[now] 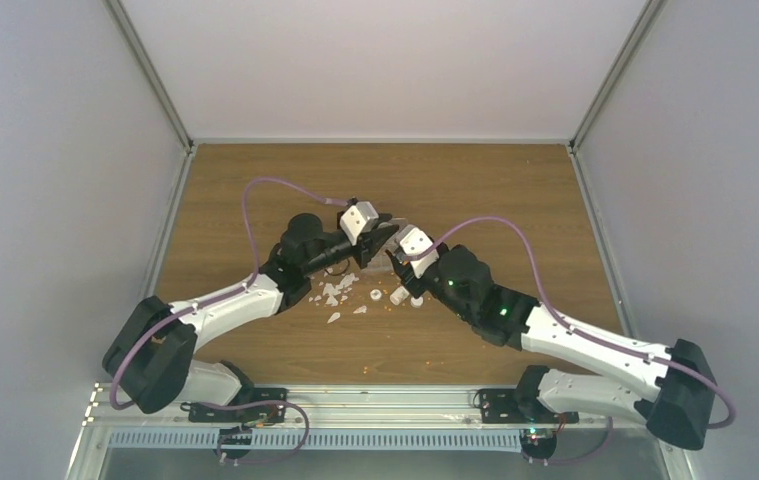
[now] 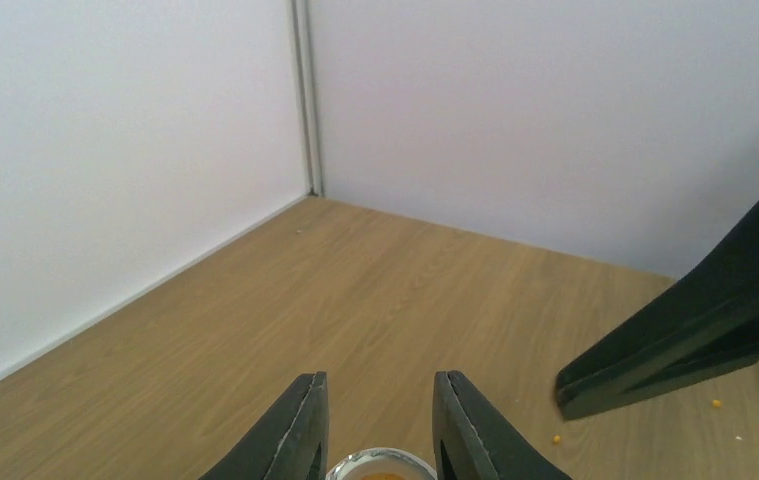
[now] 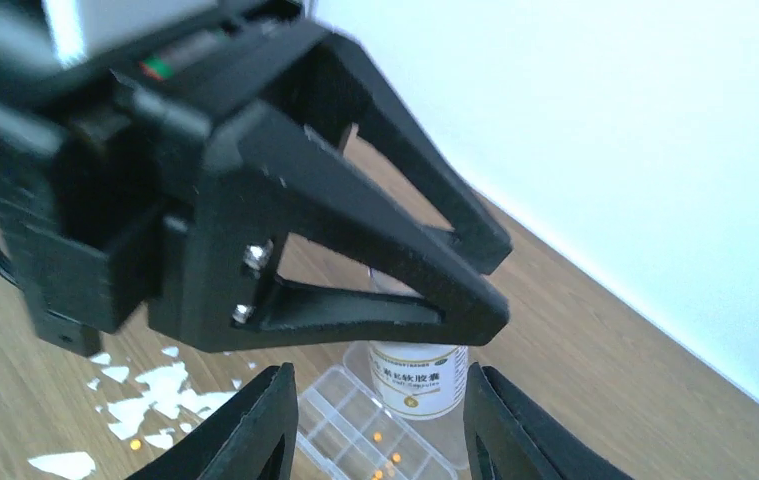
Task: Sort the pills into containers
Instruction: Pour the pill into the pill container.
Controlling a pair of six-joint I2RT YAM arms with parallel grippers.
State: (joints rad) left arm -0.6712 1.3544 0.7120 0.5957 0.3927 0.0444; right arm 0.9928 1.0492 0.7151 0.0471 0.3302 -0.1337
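Note:
My left gripper (image 2: 380, 378) is shut on a white labelled vial (image 3: 418, 380); its open rim (image 2: 380, 465), orange inside, sits between the fingers. In the right wrist view the vial is upright just above the far end of the clear organiser box (image 3: 350, 425), the containers. A few orange pills (image 3: 379, 437) lie in its compartments. My right gripper (image 3: 380, 375) stands open on either side of the vial and box, touching neither. In the top view both grippers, left (image 1: 387, 232) and right (image 1: 393, 262), meet at the table's middle.
White flakes (image 3: 160, 392) with a few stray pills lie left of the box, seen also as flakes (image 1: 335, 293) in the top view. Two small white caps (image 1: 376, 296) sit near them. Loose pills (image 2: 556, 438) dot the wooden table (image 1: 255, 190). White walls enclose three sides.

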